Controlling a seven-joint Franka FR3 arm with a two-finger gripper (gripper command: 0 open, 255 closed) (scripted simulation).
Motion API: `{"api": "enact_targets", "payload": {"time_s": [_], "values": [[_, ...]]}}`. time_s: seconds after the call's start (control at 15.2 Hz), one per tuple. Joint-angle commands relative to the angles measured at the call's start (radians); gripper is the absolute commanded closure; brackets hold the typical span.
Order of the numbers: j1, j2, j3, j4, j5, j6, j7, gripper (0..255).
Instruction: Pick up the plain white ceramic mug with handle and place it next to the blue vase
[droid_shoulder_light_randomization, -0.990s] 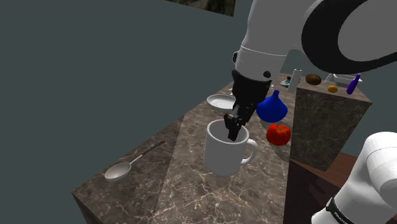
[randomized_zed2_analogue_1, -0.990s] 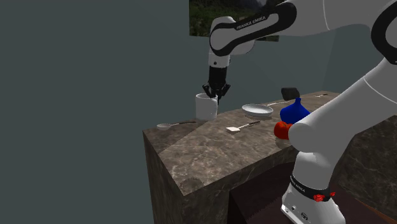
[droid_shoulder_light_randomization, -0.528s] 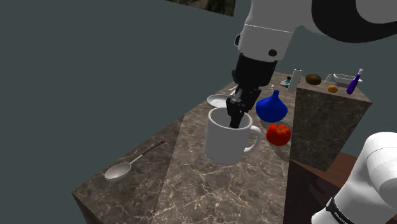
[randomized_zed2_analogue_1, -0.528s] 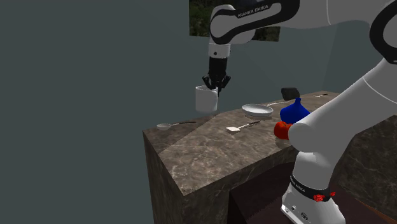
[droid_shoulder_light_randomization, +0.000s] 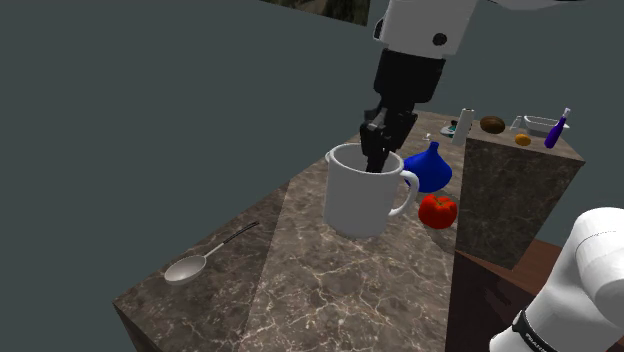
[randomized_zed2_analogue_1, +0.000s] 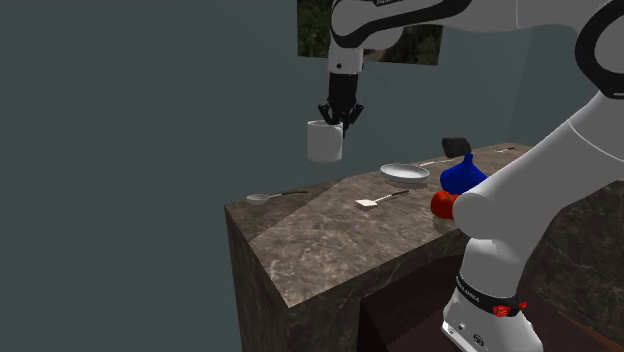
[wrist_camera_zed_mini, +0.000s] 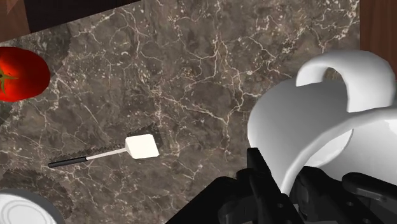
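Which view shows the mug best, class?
The shoulder view: the whole mug, rim and handle, hangs from the claw above the counter. The second exterior view shows it small and far off; the wrist view, a close part of its wall and handle.

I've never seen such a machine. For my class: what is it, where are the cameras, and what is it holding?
It is a simulated white robot arm with a black two-finger gripper. One camera looks down from beside its stand, one from farther off, one sits on the hand itself. The gripper clasps the rim of a white mug, held in the air above a dark veined countertop. On that are a blue vase, a tomato, a spoon, a spatula and a white dish.
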Motion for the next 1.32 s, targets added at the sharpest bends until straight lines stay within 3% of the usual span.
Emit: {"api": "enact_targets", "payload": {"time_s": [0.0, 0.66, 1.25], "values": [[-0.001, -0.024, -0.024, -0.013, -0.002, -0.014, -0.024, 255], [-0.039, -0.186, -0.251, -0.159, -0.081, -0.053, -0.265, 255], [-0.104, -0.236, -0.454, -0.197, -0.200, -0.072, -0.481, 255]]}}
